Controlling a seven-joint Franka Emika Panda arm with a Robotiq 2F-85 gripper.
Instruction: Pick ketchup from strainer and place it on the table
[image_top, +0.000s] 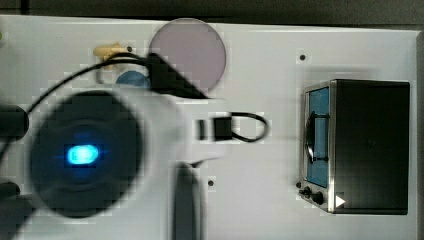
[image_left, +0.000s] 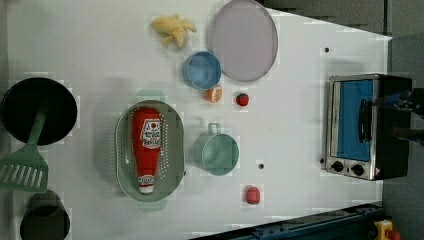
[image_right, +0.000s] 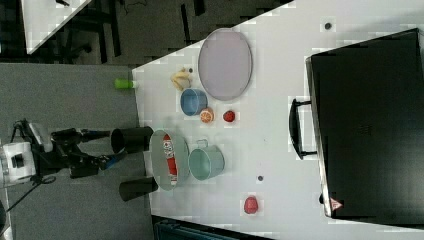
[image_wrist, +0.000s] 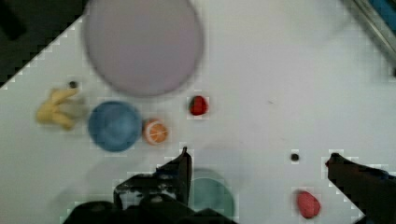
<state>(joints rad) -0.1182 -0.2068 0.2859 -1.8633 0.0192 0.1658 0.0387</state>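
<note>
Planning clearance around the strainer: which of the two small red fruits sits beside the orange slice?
The red fruit just right of the orange slice in the left view, below the lilac plate. The other red fruit lies alone past the teal mug.

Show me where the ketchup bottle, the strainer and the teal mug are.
ketchup bottle (image_left: 145, 145): left view, red body below the label.
strainer (image_left: 173, 150): left view, perforated side wall.
teal mug (image_left: 218, 155): left view, inside bottom.

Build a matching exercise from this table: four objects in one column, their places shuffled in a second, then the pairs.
1. red ketchup squeeze bottle
2. yellow banana bunch
3. round teal mug
4. halved orange slice

A. beside the small blue bowl
B. inside the pale green perforated strainer
C. near the lilac round plate
D. beside the strainer, handle toward the bowl

Pairs: 1-B, 2-C, 3-D, 4-A
</note>
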